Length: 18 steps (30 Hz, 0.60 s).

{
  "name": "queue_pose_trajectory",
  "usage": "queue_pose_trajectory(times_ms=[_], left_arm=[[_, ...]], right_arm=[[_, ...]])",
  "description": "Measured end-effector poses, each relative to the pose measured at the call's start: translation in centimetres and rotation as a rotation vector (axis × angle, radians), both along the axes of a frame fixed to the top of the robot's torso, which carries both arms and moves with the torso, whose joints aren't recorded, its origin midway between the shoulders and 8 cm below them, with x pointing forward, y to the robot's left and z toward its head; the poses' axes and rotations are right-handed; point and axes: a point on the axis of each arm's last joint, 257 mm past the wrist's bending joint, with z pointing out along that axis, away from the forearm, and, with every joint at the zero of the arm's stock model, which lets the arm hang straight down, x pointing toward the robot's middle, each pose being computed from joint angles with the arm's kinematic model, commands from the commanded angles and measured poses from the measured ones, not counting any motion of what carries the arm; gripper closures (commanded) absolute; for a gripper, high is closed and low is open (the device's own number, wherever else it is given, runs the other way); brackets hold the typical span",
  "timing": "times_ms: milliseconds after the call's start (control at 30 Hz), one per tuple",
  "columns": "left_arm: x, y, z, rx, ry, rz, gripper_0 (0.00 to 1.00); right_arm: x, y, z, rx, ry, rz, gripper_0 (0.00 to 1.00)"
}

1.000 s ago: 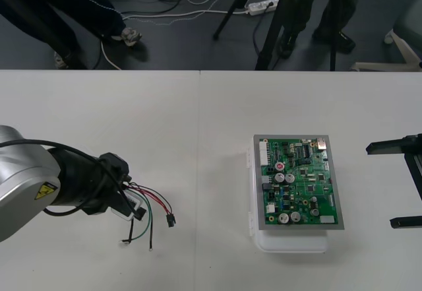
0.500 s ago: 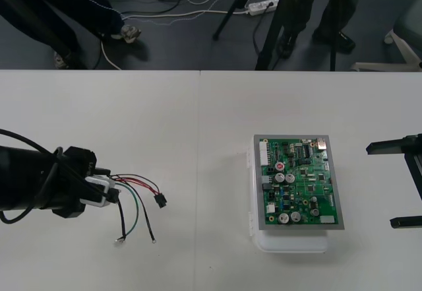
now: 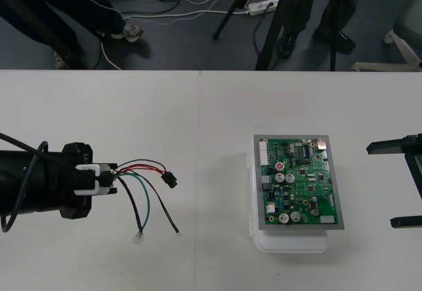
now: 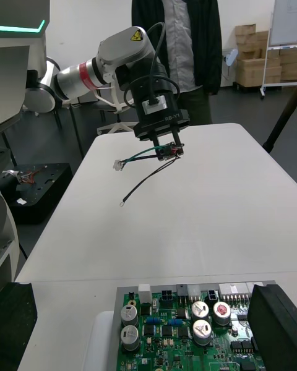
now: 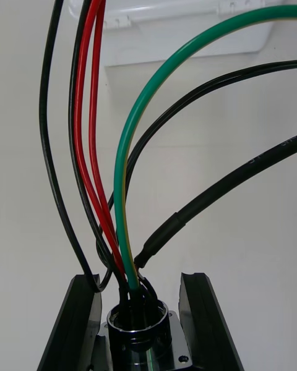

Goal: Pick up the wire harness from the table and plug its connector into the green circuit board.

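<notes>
Front view: the left tool [image 3: 111, 179] grips the harness [image 3: 142, 184] by its socket end, clear of the worktop [image 3: 198, 113]. The wires fan out ahead of the tool, with the plug [image 3: 170, 179] leading towards the board [image 3: 300, 182]. The board sits on its base [image 3: 290, 243] well beyond the plug, and the plug is not in it. The left arm is raised and slopes downward, its wrist aimed at the board. The right tool [image 3: 395, 184] waits past the board, jaws wide, holding nothing.

Right wrist view: the left tool hangs above the worktop with its elbow raised and its fingers tipped downward. The plug sits just under its tip, and the loose leads droop away to one side. Held this far back, the plug probably swings on slack wire, so a handover to the right tool looks likely.

Left wrist view: the socket [image 5: 139, 321] is clamped between both fingers [image 5: 79, 321], and red, green and black wires rise out of it towards the base
</notes>
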Motion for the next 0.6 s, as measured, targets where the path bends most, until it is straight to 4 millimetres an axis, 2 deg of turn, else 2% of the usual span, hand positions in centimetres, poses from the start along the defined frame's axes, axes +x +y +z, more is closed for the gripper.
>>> queue_pose_trajectory(times_ms=[267, 600], left_arm=[[-0.1, -3.0, 1.2, -0.130, -0.004, 0.002, 1.00], [0.4, -5.5, 2.7, -0.255, -0.012, 0.026, 1.00]], right_arm=[[0.0, 0.0, 0.0, 0.000, 0.000, 0.000, 0.00], [0.0, 0.0, 0.0, 0.000, 0.000, 0.000, 0.00]])
